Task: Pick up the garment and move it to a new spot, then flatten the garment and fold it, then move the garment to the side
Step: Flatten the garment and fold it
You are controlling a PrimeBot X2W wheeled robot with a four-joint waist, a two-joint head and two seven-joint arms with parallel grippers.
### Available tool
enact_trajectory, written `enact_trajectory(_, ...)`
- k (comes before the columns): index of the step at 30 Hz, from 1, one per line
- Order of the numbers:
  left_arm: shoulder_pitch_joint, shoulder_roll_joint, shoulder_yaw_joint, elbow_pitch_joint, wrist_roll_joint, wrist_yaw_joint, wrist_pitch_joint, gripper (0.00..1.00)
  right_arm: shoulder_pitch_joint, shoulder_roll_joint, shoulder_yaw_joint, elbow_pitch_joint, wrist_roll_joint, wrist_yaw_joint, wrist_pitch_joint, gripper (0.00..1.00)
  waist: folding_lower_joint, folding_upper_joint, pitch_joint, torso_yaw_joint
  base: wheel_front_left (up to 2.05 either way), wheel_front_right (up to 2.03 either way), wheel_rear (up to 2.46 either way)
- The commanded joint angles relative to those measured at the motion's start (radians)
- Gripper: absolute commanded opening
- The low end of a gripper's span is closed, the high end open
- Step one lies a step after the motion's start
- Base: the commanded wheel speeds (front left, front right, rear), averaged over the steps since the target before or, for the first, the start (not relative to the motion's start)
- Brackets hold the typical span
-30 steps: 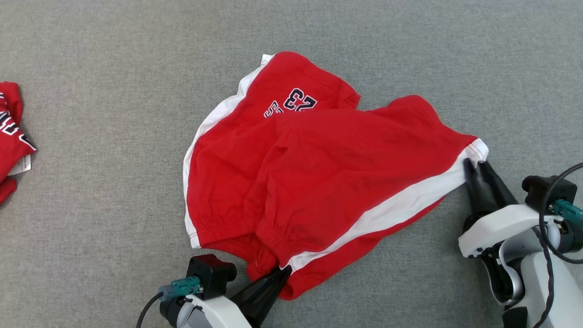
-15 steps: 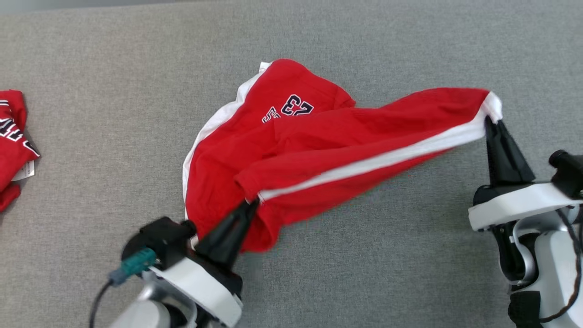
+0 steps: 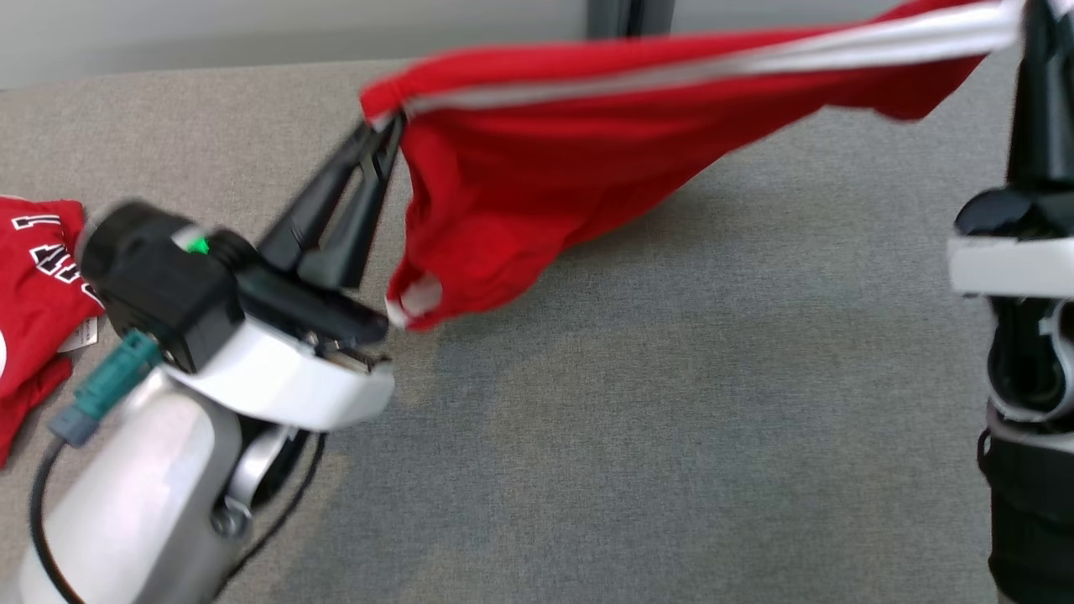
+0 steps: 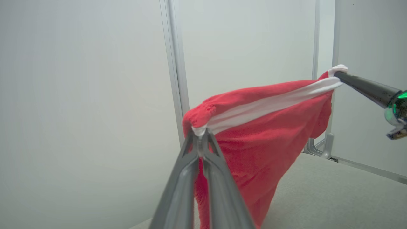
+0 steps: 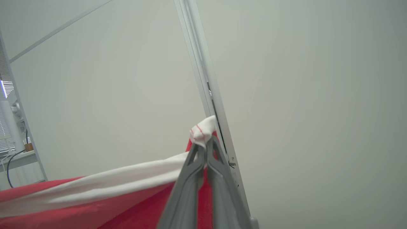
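We are holding the red white-striped fabric shorts (image 3: 545,168) taut between the clamped left claw (image 3: 384,134) and right claw (image 5: 203,144).

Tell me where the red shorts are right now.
In the head view the red shorts hang stretched across the top, pinched between the left gripper and the right gripper, above the grey table.

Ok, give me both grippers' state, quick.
Left gripper: closed, holding one end of the red garment.
Right gripper: closed, holding its other end.
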Motion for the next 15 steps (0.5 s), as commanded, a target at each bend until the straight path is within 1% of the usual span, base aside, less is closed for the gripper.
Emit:
enact_trajectory(1,-0.046,0.008,0.015,-0.005,0.013,-0.001,-0.008,0.00,-0.035,-0.003,-0.008,-0.022,0.001,0.000,0.001,0.00,0.0000,0.0000,-0.012,-0.006,0.00,0.00,0.00)
enact_trajectory(5,-0.131,0.009,0.044,-0.011,0.027,0.005,-0.013,0.00,-0.093,-0.003,-0.023,-0.067,-0.001,0.000,0.014,0.00,0.0000,0.0000,-0.031,-0.014,0.00,0.00,0.00)
enact_trajectory(10,-0.188,-0.001,0.081,-0.014,0.017,0.021,-0.028,0.00,-0.130,-0.004,-0.045,-0.114,-0.002,0.000,0.034,0.00,0.0000,0.0000,-0.051,-0.027,0.00,0.00,0.00)
enact_trajectory(13,-0.205,-0.004,0.092,-0.007,0.006,0.023,-0.029,0.00,-0.134,-0.004,-0.059,-0.117,-0.021,0.000,0.048,0.00,0.0000,0.0000,-0.055,-0.034,0.00,0.00,0.00)
enact_trajectory(15,-0.211,-0.007,0.097,0.002,0.000,0.019,-0.032,0.00,-0.141,-0.003,-0.057,-0.102,-0.007,0.000,0.057,0.00,0.0000,0.0000,-0.053,-0.037,0.00,0.00,0.00)
